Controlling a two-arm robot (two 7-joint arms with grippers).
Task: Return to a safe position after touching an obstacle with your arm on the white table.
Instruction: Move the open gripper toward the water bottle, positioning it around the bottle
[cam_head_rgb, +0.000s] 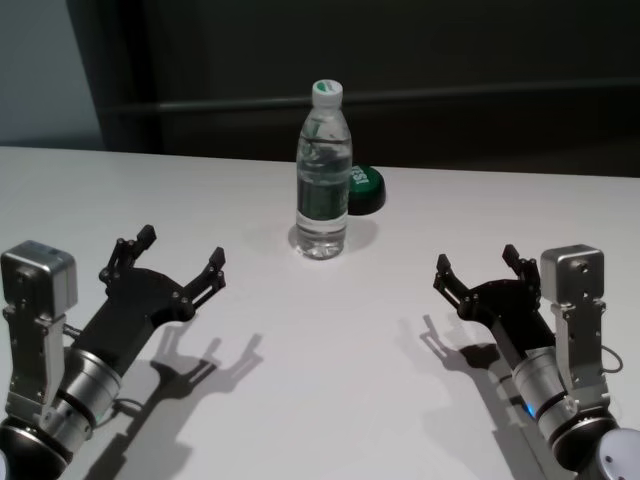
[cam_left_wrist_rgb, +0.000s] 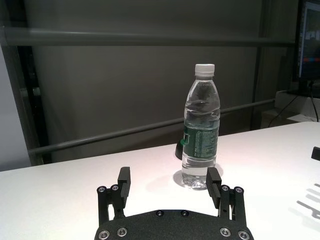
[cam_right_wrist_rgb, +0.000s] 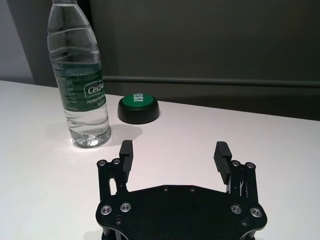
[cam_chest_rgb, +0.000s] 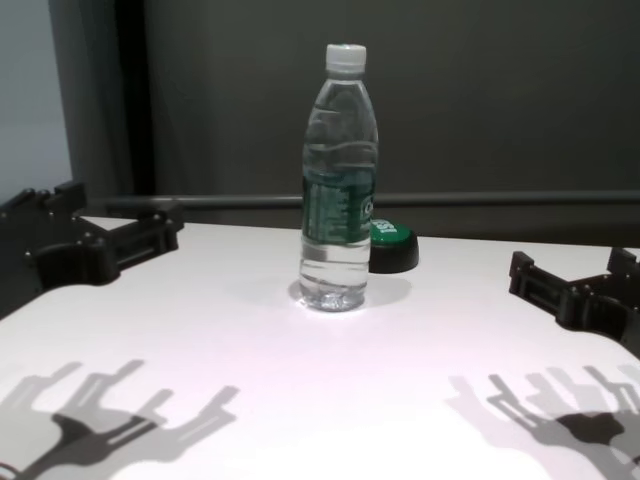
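Nearest the robot, the black two-fingered left gripper (cam_head_rgb: 181, 262) hovers low over the broad, smooth white table (cam_head_rgb: 330, 390) with its fingers spread wide and nothing between them. On the other side the matching black right gripper (cam_head_rgb: 478, 268) hovers the same way, fingers apart and empty. Both sit well back from the middle of the table.

Farther out, between the two arms, the tall clear plastic water bottle with a white screw cap and dark green label band (cam_head_rgb: 323, 175) stands upright, touched by neither arm. Just behind it sits a low round button with a green top and black base (cam_head_rgb: 365, 189).

The main risk I see is a retreat that swings inward instead of straight back. The bottle looks tall, narrow and light, so a brush from a forearm or fingertip would probably tip it, perhaps onto the button.
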